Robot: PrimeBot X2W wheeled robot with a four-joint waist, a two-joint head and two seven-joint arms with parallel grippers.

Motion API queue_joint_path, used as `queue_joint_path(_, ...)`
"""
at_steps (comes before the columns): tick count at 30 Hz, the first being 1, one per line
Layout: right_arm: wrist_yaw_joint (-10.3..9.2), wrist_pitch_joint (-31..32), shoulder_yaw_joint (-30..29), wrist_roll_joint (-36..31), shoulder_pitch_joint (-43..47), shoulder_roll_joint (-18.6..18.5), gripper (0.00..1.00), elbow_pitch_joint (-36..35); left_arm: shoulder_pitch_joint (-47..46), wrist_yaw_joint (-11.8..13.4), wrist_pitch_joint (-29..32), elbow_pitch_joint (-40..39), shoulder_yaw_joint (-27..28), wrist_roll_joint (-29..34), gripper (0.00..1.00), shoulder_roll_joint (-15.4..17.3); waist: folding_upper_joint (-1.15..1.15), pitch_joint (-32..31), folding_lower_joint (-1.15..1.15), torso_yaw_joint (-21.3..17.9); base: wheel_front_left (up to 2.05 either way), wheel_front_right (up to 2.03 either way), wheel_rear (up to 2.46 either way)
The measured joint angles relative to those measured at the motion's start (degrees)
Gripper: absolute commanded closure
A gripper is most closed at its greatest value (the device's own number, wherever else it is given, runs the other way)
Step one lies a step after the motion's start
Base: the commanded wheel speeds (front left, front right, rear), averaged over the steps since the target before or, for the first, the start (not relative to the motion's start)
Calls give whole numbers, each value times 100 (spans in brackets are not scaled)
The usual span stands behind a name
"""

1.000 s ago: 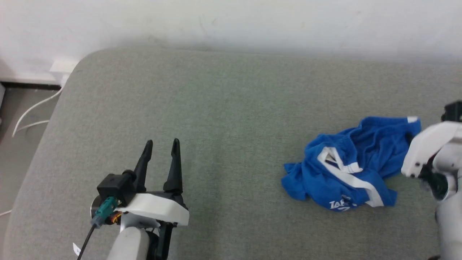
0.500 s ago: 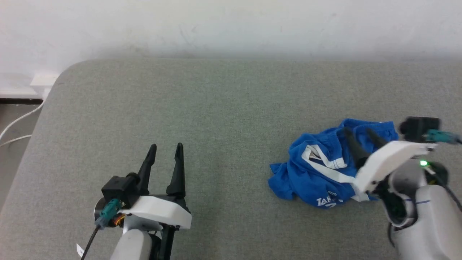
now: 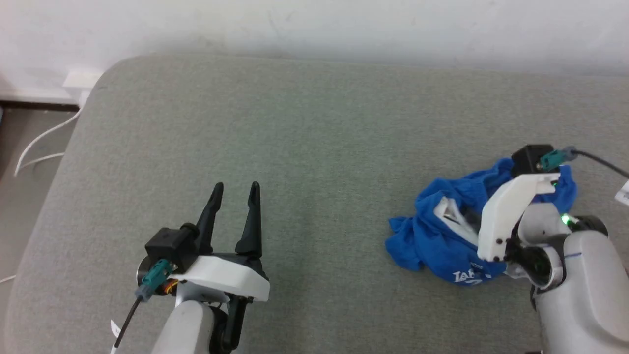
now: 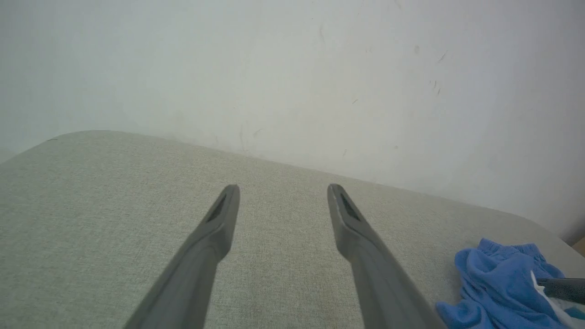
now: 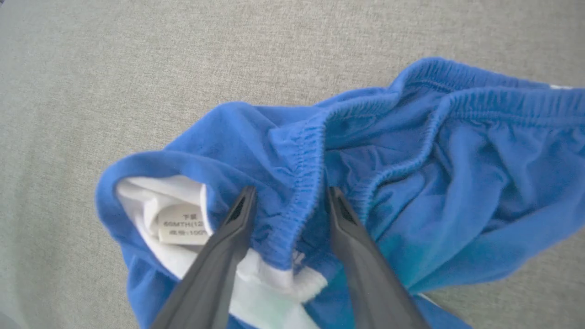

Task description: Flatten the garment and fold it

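Note:
The garment (image 3: 432, 236), royal blue shorts with white stripes, lies crumpled at the right of the grey cushioned surface (image 3: 314, 147); white lettering shows at its near hem. My right gripper (image 3: 469, 216) points down into the heap, its fingers mostly hidden behind its white mount. In the right wrist view the right gripper (image 5: 291, 192) is open, its fingers astride a raised fold of the gathered waistband of the garment (image 5: 457, 160). My left gripper (image 3: 236, 187) hovers open and empty over bare cushion at lower left. The left wrist view shows the left gripper (image 4: 283, 187) and the garment (image 4: 493, 288) far right.
A white care label (image 5: 180, 224) sits inside the shorts beside the left finger. A white wall (image 3: 314, 19) runs behind the cushion. Past the cushion's rounded left edge are floor, white cables (image 3: 39, 147) and a white socket block (image 3: 81, 78).
The camera has shifted. My right arm swung from beside the shorts to above them and lowered its fingers into the crumpled cloth. The left gripper stays open in place.

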Motion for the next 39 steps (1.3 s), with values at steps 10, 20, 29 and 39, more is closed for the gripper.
queue_joint_path(10,0,-589,791,163,-1015,-14,100,22,-53,9,0,11,-82,-97,0,0,0,120,0,338,0,0,0)
queue_joint_path(20,0,-573,4058,938,-1575,20,100,323,-54,56,0,33,-91,-153,0,0,0,119,0,561,0,0,0)
queue_joint_path(29,0,-1089,4517,1433,-1238,-46,0,397,-23,76,-1,63,-29,-149,0,1,0,-8,0,526,0,0,0)
queue_joint_path(39,0,-2960,2536,1121,-12,-328,0,-1346,168,-62,-1,121,3,16,0,19,0,-348,-1,183,0,0,0)
